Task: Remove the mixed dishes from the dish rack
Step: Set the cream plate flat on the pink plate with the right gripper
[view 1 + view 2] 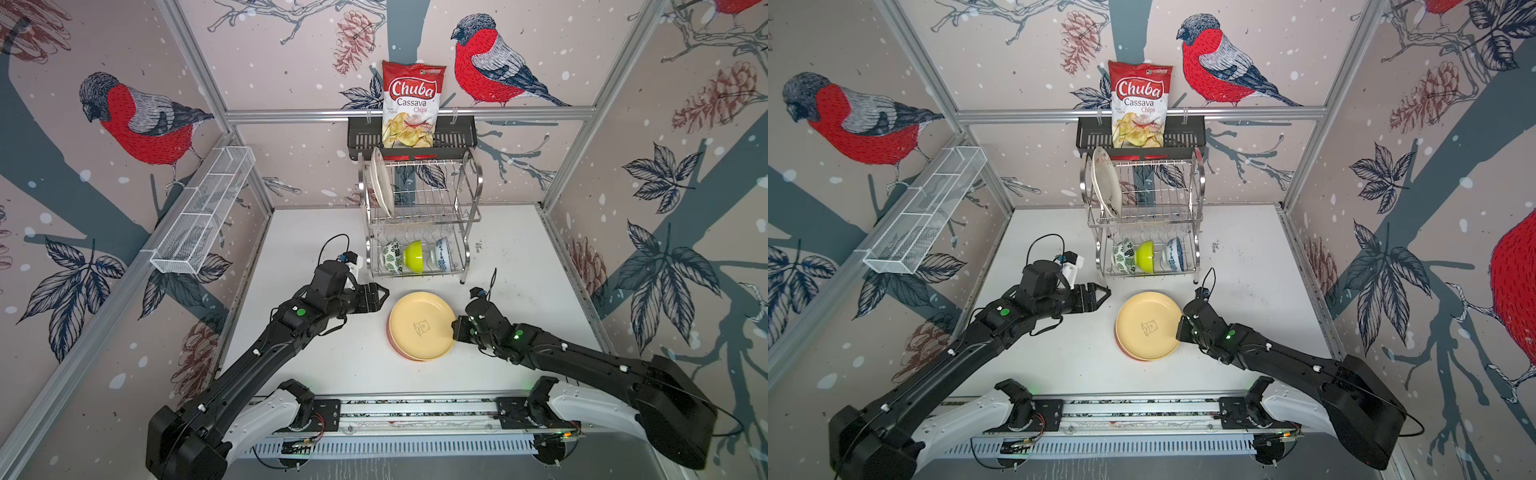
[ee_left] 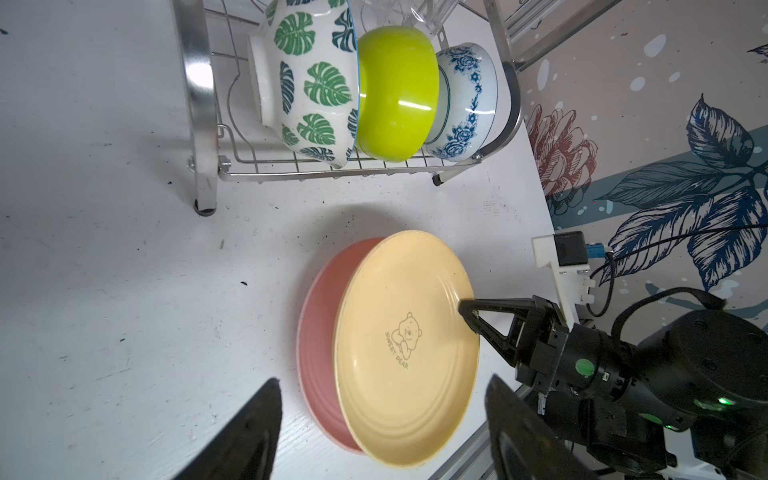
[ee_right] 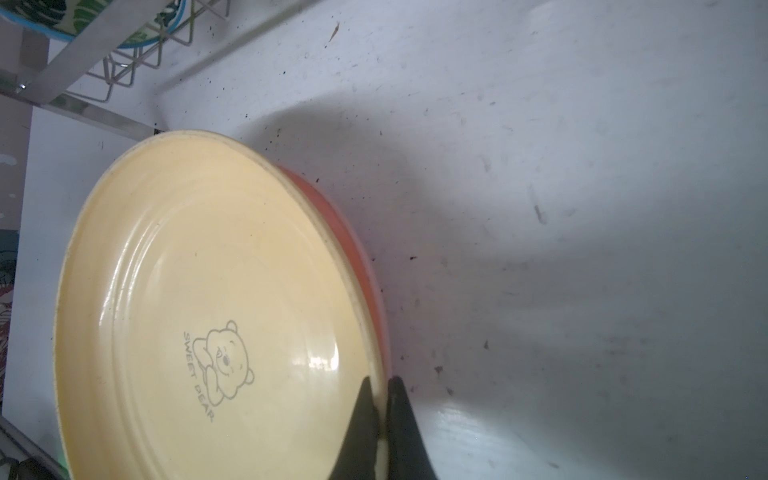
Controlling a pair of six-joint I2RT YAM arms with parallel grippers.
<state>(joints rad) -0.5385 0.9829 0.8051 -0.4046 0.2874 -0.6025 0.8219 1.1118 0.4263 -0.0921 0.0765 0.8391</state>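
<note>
The chrome dish rack (image 1: 470,232) (image 1: 1196,183) stands at the back of the white table. A cream plate (image 1: 382,183) (image 1: 1106,183) stands upright in its upper tier. On the lower tier sit a green-leaf bowl (image 1: 391,257) (image 2: 311,79), a lime green bowl (image 1: 413,257) (image 2: 395,95) and a blue-patterned bowl (image 1: 442,253) (image 2: 465,99), with clear glass tumblers (image 2: 419,14) behind them. In front of the rack, the pale yellow plate (image 1: 419,324) (image 3: 199,311) lies on the pink plate (image 2: 320,332) (image 3: 365,249). My right gripper (image 1: 455,328) (image 3: 381,380) is shut on the yellow plate's right rim. My left gripper (image 1: 383,297) (image 2: 382,378) hangs open and empty just left of the plates.
A red-and-white chips bag (image 1: 411,104) stands in a black slotted basket (image 1: 361,137) on the back rail above the rack. A long white mesh tray (image 1: 203,212) hangs on the left wall. The rail base (image 1: 415,409) runs along the table's front edge.
</note>
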